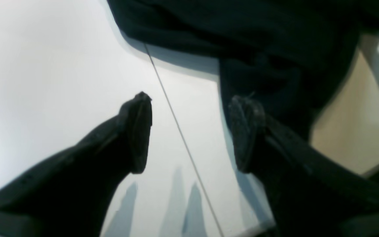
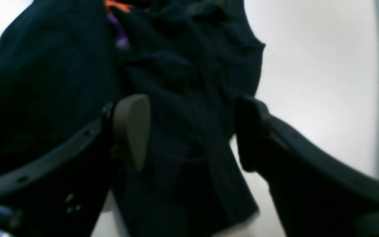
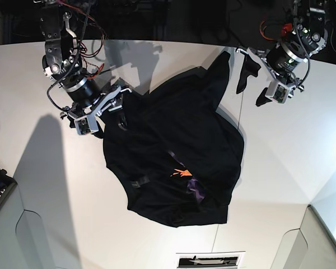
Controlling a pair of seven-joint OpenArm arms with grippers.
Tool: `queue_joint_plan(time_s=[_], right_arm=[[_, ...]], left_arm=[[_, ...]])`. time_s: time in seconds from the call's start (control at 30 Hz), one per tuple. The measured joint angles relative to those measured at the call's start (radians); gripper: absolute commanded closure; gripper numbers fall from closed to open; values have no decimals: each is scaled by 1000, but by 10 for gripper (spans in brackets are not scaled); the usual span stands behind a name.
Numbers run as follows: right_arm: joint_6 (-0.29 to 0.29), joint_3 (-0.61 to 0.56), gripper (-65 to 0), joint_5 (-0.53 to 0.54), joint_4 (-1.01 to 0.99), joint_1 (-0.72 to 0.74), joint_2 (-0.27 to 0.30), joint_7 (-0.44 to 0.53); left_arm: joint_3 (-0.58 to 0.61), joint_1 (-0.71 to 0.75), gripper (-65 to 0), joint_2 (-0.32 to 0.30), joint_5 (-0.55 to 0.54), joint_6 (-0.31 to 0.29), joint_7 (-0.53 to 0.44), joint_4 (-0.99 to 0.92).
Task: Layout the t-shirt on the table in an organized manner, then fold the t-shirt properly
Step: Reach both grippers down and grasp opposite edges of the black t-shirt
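Lying crumpled near the middle of the desk (image 3: 39, 185), the t-shirt (image 3: 176, 157) is bunched into a rough mound, mostly its plain black side up, with only a sliver of orange and purple print showing toward the near edge. One corner trails up toward the far side, under the left arm.

Left claw (image 1: 189, 131) stands open and empty, bare desk and a seam line visible between its tips, the cloth edge just beside one fingertip (image 1: 245, 131). Right claw (image 2: 192, 131) is likewise spread wide above the garment, nothing pinched between its tips; the cloth lies behind the gap.

Judgement: both claws sit at opposite edges of the heap, a placing suited to taking two separated points and drawing the shirt flat. Laying out is not yet achieved; folding has not begun.
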Motion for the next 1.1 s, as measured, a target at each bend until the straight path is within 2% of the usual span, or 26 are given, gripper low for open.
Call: queue_joint_plan(time_s=[0.13,0.33,0.57,0.73,0.9,1.1], right_arm=[[-12,1,-401,-27,-97,71,-32,-2],[-16,7,-401,-27,-164,135,-32,-1],[-17,13,-401,-27,-262,170,-33,2],[-66,63,-401,-27,-283,194,-35,5],[-75,140,-401,-25,-283,204,-35,6],[-75,123,-401,-23,-322,204,-39,2]], left_arm=[[36,-96,-401,0,-2,1,1,-87],[78,-238,-401,0,-5,3,-2,-229],[97,-325,-401,16,-76,6,1,-364],[97,-342,-401,39,-92,6,1,-376],[97,-339,-401,41,-90,6,3,-377],[100,-341,-401,41,-90,6,3,-384]])
